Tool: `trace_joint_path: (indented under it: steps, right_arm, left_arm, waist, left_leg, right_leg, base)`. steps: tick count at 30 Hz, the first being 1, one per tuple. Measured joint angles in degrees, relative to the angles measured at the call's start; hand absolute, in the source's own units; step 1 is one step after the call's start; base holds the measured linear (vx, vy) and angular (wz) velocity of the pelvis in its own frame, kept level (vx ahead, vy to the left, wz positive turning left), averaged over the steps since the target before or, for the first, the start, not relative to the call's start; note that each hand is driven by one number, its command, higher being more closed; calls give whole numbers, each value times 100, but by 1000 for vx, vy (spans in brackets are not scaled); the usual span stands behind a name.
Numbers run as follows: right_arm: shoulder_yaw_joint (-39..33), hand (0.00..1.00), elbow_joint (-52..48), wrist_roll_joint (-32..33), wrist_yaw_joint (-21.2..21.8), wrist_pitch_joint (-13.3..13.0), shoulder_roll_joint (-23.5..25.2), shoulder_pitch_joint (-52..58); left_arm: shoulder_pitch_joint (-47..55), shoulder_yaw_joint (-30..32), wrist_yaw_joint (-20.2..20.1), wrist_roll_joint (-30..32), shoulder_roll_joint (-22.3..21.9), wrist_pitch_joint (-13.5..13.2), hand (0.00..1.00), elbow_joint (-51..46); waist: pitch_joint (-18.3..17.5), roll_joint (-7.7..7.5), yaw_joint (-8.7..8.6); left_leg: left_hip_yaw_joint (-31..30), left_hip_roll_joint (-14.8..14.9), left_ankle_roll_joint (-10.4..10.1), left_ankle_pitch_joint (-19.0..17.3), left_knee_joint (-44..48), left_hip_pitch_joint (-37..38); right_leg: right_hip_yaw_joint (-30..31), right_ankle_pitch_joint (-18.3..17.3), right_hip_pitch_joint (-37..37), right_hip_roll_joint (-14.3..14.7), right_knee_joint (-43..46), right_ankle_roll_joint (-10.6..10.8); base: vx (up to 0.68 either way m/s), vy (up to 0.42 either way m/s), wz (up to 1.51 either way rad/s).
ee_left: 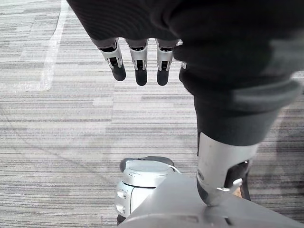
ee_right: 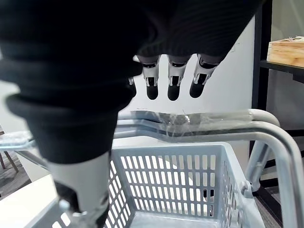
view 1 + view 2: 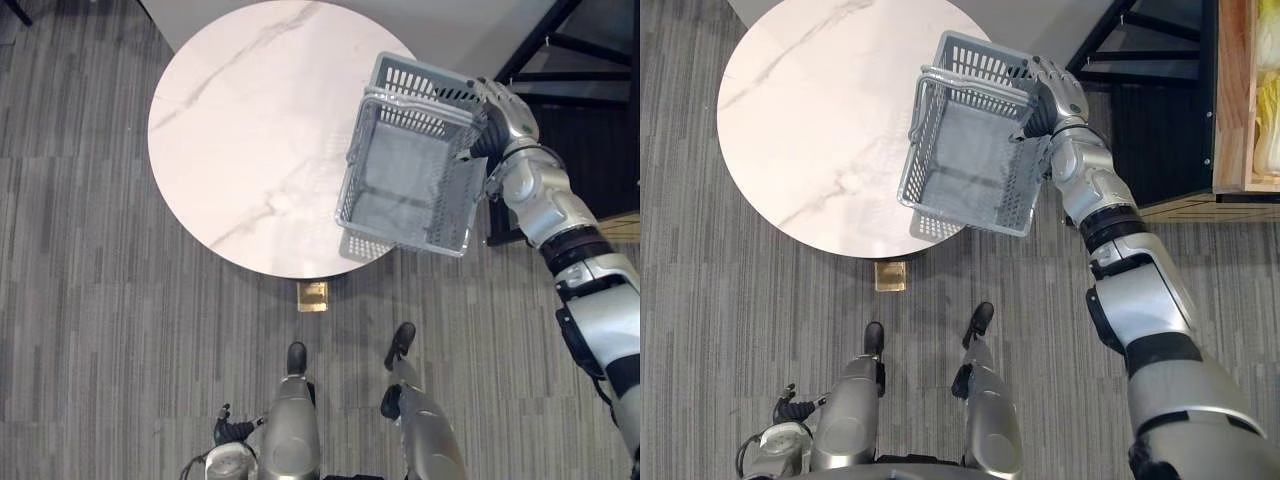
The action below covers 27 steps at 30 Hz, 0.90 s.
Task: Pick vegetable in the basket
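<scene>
A grey plastic basket with nothing in it hangs tilted over the right edge of the round white marble table. Part of it juts out past the table over the floor. My right hand is at the basket's far right corner, by its two raised handles. The right wrist view has this hand's fingers straight, just in front of the handles, with the basket's slotted wall below. My left hand hangs low at my side over the carpet, fingers straight and holding nothing.
A black shelf frame stands right of the table. Beside it, a wooden crate holds pale yellow-green produce. A small brass-coloured plate lies on the grey carpet under the table's near edge.
</scene>
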Motion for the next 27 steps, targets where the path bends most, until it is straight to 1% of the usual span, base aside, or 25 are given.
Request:
trace_joint_path:
  steps: [4, 7, 11, 13, 15, 19, 20, 25, 27]
  right_arm:
    - [-160, 0, 37, 3, -3, 7, 1, -49]
    - [-161, 0, 228, 3, -3, 13, 21, -91]
    - [-161, 0, 250, 3, -3, 25, 47, -204]
    - [-159, 0, 294, 2, -3, 22, 117, -240]
    - [-159, 0, 421, 2, -9, 29, 129, -245]
    - [-159, 0, 450, 2, -80, 38, 137, -302]
    - [-159, 100, 466, 3, -81, 37, 176, -328]
    - [-178, 100, 674, 5, -146, 47, 261, -469]
    - [-190, 100, 677, 15, -171, 47, 264, -470]
  left_arm:
    - [-24, -73, 19, -1, 1, -2, 0, -2]
    - [-24, -79, 33, -1, -4, -1, 0, -2]
    - [-41, -83, 43, -1, -2, -1, 0, -6]
    - [-41, -83, 51, -1, -6, 2, 0, -5]
    - [-48, -86, 52, -1, -3, 0, 0, -6]
    - [-60, -86, 66, -1, -6, 1, 0, -6]
    - [-60, -87, 73, -1, -8, 1, 0, -6]
    - [-71, -93, 111, -1, -7, 3, 0, -5]
    - [-72, -125, 116, 0, -4, 2, 0, -5]
  waist:
    - [35, 21, 15]
    - [46, 38, 14]
    - [58, 34, 13]
    - [85, 34, 37]
    - [85, 34, 127]
    - [85, 33, 144]
    - [85, 33, 150]
    - [85, 33, 153]
    - [85, 33, 181]
  left_leg:
    - [-24, 21, -9, -4, 94, -143]
    - [-33, 32, -11, -5, 121, -163]
    - [-62, 44, -34, -21, 239, -335]
    - [-79, 71, -42, -26, 258, -342]
    - [-93, 118, -72, -45, 282, -354]
    - [-186, 146, -77, -47, 333, -443]
    - [-192, 147, -77, -47, 341, -450]
    - [-292, 145, -77, -46, 357, -529]
    - [-305, 145, -78, -46, 358, -533]
  right_leg:
    - [1, 0, -89, 19, -1, 0]
    - [-1, -1, -90, 27, -1, -1]
    - [-11, -2, -189, 34, -1, -1]
    - [-17, -2, -182, 61, -1, -2]
    - [-18, -2, -179, 104, -1, -2]
    - [-78, -3, -187, 130, -4, -3]
    - [-86, -3, -185, 130, -4, -3]
    - [-160, -3, -188, 128, -4, -2]
    - [-168, -3, -187, 128, -4, -2]
  base:
    - [-6, 0, 1]
    - [0, 0, 0]
    - [-23, 44, 2]
    - [-13, 41, 0]
    - [-5, 35, -1]
    - [-7, 41, 9]
    - [-10, 57, 5]
    - [-13, 61, 7]
    - [-5, 52, 4]
